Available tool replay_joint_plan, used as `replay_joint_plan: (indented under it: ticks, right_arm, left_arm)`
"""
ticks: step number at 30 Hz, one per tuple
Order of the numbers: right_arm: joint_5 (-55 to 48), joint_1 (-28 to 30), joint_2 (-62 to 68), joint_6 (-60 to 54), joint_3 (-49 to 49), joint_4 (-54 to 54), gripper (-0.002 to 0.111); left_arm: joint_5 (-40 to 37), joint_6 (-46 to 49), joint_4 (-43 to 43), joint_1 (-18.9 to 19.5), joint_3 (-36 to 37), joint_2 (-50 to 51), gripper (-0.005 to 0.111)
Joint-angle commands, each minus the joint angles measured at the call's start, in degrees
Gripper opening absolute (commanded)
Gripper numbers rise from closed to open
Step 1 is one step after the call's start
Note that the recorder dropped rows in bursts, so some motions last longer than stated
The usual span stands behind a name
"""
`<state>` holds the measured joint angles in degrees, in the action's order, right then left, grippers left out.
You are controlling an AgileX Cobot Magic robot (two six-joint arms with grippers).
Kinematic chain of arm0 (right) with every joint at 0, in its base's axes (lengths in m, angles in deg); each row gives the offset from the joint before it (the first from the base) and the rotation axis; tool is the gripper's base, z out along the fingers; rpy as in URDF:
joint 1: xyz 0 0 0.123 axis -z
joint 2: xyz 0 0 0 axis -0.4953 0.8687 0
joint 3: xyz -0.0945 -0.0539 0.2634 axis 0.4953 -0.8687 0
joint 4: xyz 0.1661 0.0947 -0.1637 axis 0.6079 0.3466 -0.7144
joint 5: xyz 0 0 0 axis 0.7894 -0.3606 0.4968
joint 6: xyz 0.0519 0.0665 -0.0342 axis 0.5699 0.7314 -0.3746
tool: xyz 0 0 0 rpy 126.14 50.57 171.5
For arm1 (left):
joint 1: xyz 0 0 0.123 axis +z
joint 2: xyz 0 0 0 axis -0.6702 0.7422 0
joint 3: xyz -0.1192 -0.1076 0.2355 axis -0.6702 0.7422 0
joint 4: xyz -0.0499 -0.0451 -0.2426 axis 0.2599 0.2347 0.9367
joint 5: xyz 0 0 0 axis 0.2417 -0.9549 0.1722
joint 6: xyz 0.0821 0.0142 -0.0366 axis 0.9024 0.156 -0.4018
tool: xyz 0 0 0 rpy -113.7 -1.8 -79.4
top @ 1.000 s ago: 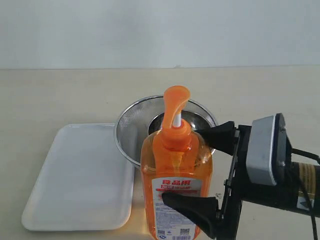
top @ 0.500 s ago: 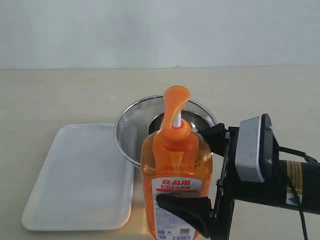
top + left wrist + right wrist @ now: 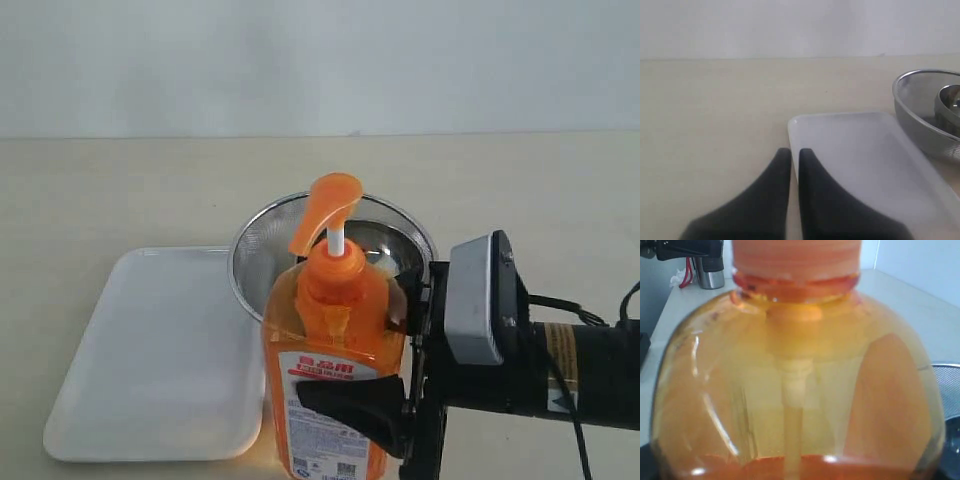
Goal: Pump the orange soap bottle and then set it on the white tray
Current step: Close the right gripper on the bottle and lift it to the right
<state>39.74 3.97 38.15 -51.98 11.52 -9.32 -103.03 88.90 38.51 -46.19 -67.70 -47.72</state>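
Exterior view: the orange soap bottle [image 3: 320, 330] stands upright just beside the white tray's edge and in front of a steel bowl [image 3: 262, 262] — its base is out of frame. Well filled, it probably handles heavy, with smooth, slightly yielding walls; the broad body is the sound hold. The right gripper [image 3: 352, 345] clamps there, one finger across the label, one behind. The left gripper [image 3: 790, 162], fingers almost together, holds nothing near the tray's corner.
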Motion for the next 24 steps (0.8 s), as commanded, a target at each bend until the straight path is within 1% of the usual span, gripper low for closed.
replay_joint_plan:
  ticks: [1,2,5,9,18,21,24]
  right_arm:
    - [0.40,-0.07,-0.89,4.12,0.00,-1.76,0.001]
    - [0.40,-0.07,-1.55,5.17,0.00,-1.31,0.000]
    - [0.40,-0.07,-3.45,5.57,0.00,-0.47,0.000]
    - [-0.47,-0.07,-8.09,8.77,0.00,1.75,0.000]
    - [-13.85,-0.07,-24.50,15.74,0.00,5.23,0.000]
    - [-17.76,-0.07,-30.74,16.11,0.00,9.76,0.000]
    - [-25.06,-0.07,-37.63,14.79,0.00,15.41,0.000]
  left_arm:
    - [0.15,0.23,-0.09,-0.50,0.14,-0.21,0.005]
    - [0.15,0.23,-0.09,-0.50,0.14,-0.21,0.005]
    - [0.15,0.23,-0.09,-0.50,0.14,-0.21,0.005]
    - [0.15,0.23,-0.09,-0.50,0.14,-0.21,0.005]
    - [0.15,0.23,-0.09,-0.50,0.14,-0.21,0.005]
    - [0.15,0.23,-0.09,-0.50,0.14,-0.21,0.005]
    - [0.15,0.23,-0.09,-0.50,0.14,-0.21,0.005]
